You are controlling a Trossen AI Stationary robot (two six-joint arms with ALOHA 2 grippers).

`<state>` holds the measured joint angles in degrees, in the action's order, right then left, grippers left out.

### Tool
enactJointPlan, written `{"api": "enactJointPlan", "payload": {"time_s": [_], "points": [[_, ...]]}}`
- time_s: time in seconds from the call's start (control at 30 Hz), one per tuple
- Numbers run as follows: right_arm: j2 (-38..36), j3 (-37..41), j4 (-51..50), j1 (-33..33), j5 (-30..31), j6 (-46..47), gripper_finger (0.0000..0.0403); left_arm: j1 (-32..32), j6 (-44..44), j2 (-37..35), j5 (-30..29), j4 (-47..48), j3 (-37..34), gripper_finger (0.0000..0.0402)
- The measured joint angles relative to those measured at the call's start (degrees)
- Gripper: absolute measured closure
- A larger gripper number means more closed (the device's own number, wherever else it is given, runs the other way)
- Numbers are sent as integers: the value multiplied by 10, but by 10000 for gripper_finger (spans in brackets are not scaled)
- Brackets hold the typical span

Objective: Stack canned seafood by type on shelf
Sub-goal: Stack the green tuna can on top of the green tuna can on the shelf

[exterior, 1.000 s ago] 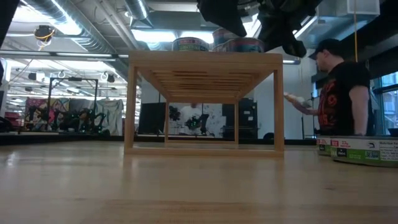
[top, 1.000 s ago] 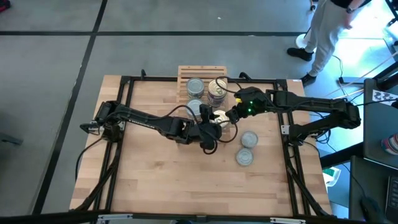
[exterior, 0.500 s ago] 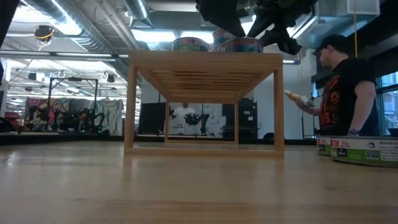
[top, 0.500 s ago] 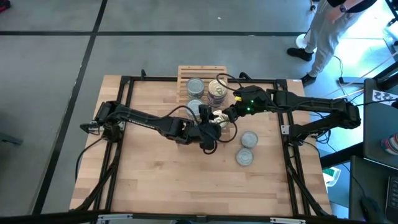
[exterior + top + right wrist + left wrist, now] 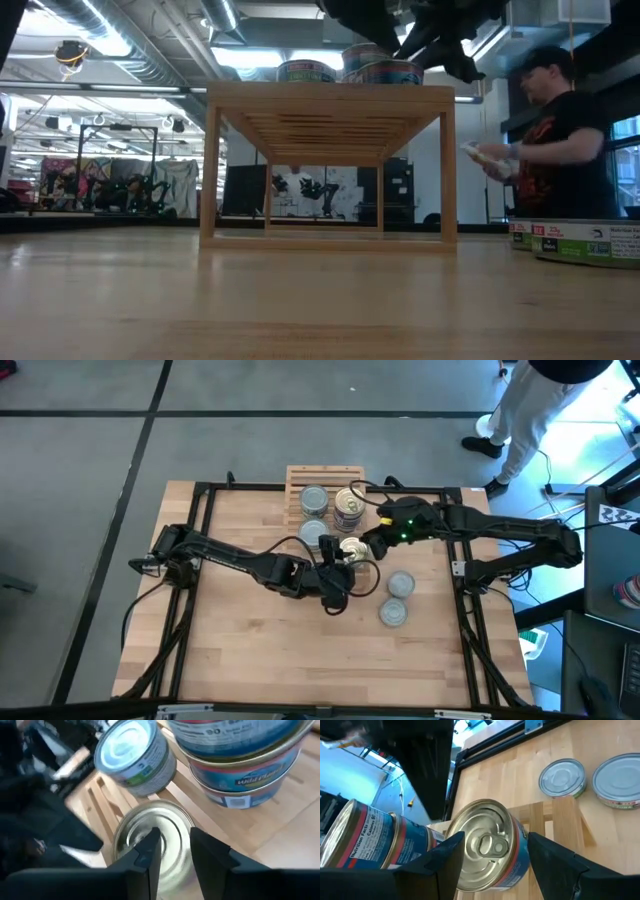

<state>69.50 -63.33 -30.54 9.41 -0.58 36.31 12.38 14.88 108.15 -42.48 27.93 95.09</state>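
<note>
Shelf (image 5: pixel 322 475) tins (image 5: pixel 240 755): "Wild Planet", "Nutrition Facts"

Wooden table (image 5: pixel 250 630) carries slatted shelf (image 5: pixel 296 478), two loose silver-topped cans (image 5: pixel 397 598); shelf carries cans (image 5: pixel 314 499).

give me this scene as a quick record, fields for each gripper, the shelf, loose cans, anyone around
left gripper: jaws either side of a gold-topped can on the shelf's near edge
right gripper: above the same can, partly open, nothing held
shelf: holds two silver-topped cans and a stack of gold-topped cans
loose cans: two silver-topped cans on the table, right of the shelf
person: standing beyond the table
</note>
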Motion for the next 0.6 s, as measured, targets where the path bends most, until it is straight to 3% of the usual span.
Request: {"api": "enactJointPlan", "payload": {"time_s": [0.23, 0.43, 0.6], "points": [[-29, -58, -102, 0, 0, -106, 297, -1, 12, 16, 1, 1, 0, 188], [-59, -84, -167, -25, 6, -113, 297, -7, 6, 22, 0, -4, 0, 188], [-76, -84, -210, -82, 27, -114, 297, -21, -13, 22, 0, -3, 0, 188]]}}
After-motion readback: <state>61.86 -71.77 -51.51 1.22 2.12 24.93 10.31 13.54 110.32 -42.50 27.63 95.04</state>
